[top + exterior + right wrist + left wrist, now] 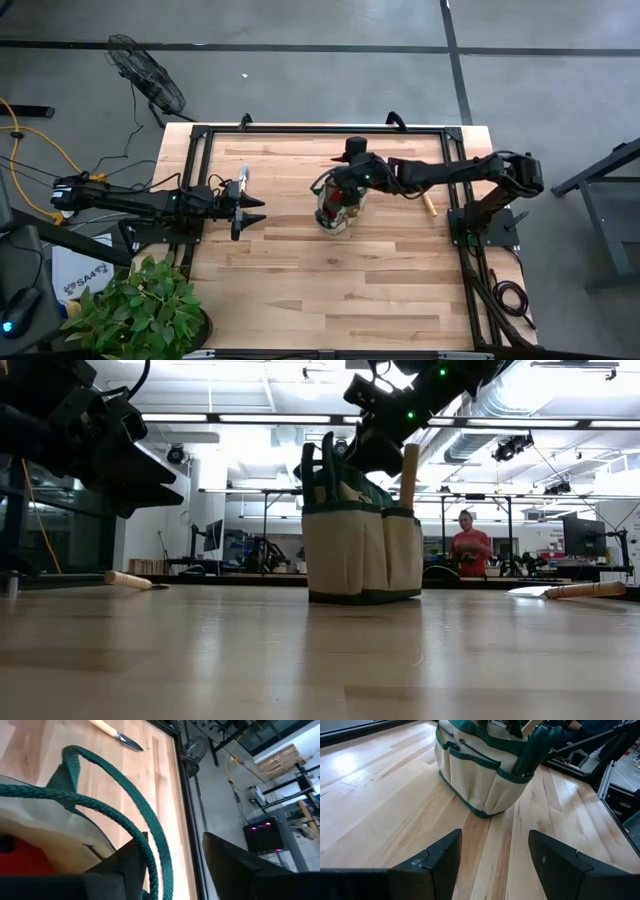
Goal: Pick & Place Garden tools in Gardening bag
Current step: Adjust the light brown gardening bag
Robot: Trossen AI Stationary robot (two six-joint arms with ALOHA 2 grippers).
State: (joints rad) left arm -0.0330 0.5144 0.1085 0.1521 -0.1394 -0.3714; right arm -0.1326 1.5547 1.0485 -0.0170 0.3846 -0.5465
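Note:
The beige gardening bag (335, 215) with green trim stands upright at the table's middle. A red glove (20, 862) lies inside it. A pale wooden handle (408, 470) and dark green tool handles (535, 747) stick up from its pockets. My right gripper (174, 837) hovers open over the bag's top (345, 188), beside one green loop handle (125, 790). My left gripper (495, 837) waits open above the table's left side (255, 210), pointing at the bag. One trowel (243, 178) lies flat near it. Another wooden-handled tool (430, 203) lies right of the bag. My right gripper has the bag's green loop handle (152, 865) running along the inner side of one finger (125, 865). I cannot tell whether they touch. Nothing is pinched between the fingers.
A black metal frame (200, 130) rims the table. A fan (150, 75) stands off the far left corner, and a potted plant (140, 310) off the near left. A person in red (470, 545) stands in the room behind. Bare wood lies in front of the bag.

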